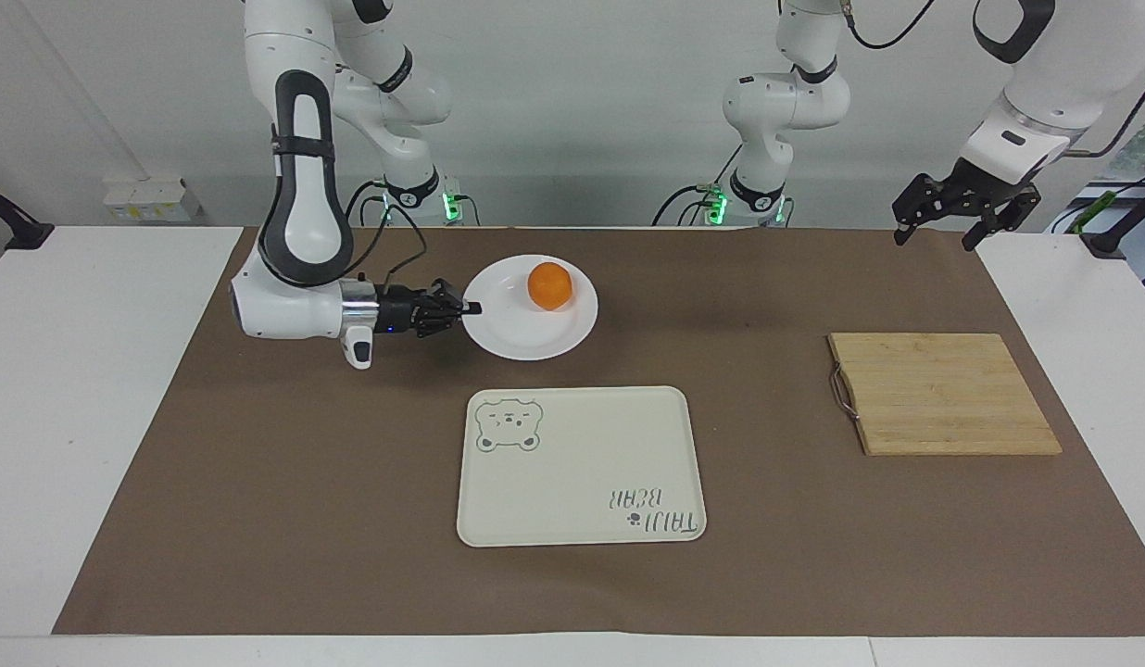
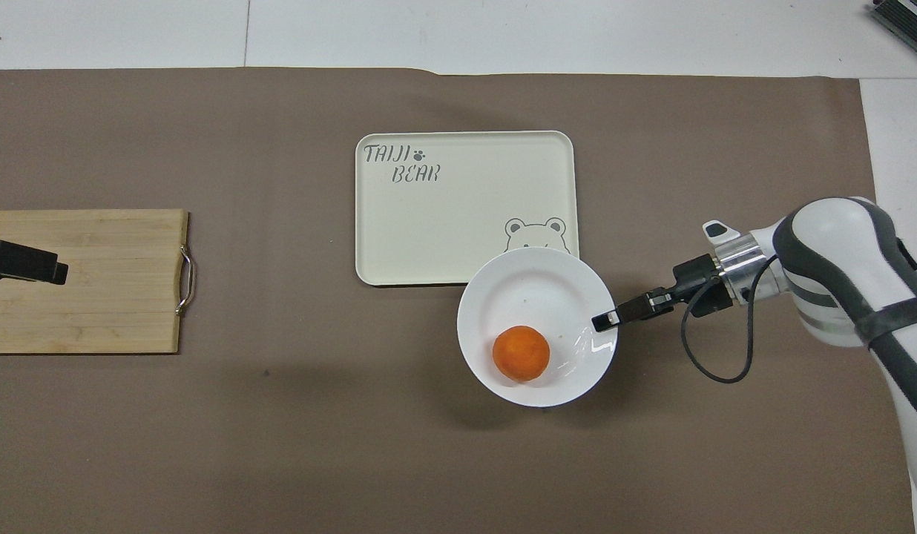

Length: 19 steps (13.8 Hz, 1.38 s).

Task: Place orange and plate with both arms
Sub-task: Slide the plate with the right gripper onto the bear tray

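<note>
The white plate (image 1: 515, 332) is held by its rim in my right gripper (image 1: 473, 308), which is shut on it. The plate hangs a little above the brown mat, between the robots and the tray. The orange (image 1: 549, 285) sits on the plate, on the part nearer the robots. In the overhead view the plate (image 2: 533, 285) covers the tray's nearest corner, with the orange (image 2: 521, 354) on it and the right gripper (image 2: 605, 320) at its rim. My left gripper (image 1: 937, 236) waits open, raised over the left arm's end of the table; it also shows in the overhead view (image 2: 24, 265).
A cream tray (image 1: 582, 463) with a bear drawing lies mid-table and shows in the overhead view (image 2: 458, 215). A wooden cutting board (image 1: 943, 394) with a metal handle lies toward the left arm's end, also in the overhead view (image 2: 95, 297). A brown mat covers the table.
</note>
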### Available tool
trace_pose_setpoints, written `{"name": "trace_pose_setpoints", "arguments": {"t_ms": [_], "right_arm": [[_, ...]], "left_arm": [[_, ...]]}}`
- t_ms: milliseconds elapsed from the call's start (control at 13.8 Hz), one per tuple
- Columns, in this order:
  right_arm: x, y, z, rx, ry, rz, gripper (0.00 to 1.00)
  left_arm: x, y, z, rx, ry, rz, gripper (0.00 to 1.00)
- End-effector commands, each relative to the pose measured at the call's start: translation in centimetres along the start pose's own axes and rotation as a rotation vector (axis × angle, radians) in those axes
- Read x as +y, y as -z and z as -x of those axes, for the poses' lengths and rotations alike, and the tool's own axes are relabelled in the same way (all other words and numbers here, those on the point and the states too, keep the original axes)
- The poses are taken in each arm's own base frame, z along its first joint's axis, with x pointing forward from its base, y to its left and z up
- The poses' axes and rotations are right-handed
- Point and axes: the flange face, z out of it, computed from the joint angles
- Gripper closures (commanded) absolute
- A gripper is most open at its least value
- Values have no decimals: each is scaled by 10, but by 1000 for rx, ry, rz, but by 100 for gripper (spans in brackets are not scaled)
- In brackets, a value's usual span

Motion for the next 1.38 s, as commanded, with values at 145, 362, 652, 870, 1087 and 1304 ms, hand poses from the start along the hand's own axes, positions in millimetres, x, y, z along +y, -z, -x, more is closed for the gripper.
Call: {"name": "trace_pose_setpoints", "arguments": {"t_ms": [145, 362, 652, 870, 1087, 1304], "right_arm": [[31, 65, 6, 70, -19, 21, 100], [49, 101, 13, 95, -45, 80, 100], [61, 121, 22, 118, -64, 119, 100], [56, 112, 5, 186, -117, 107, 100], [38, 83, -26, 242, -160, 78, 100], [13, 58, -59, 260, -191, 68, 100]], "left_arm": [[2, 3, -7, 20, -13, -10, 0], [0, 6, -16, 28, -16, -38, 0], [3, 12, -17, 41, -22, -42, 0], [3, 12, -16, 36, -16, -36, 0], [4, 10, -14, 26, -18, -33, 0], [4, 11, -13, 27, -16, -32, 0]]}}
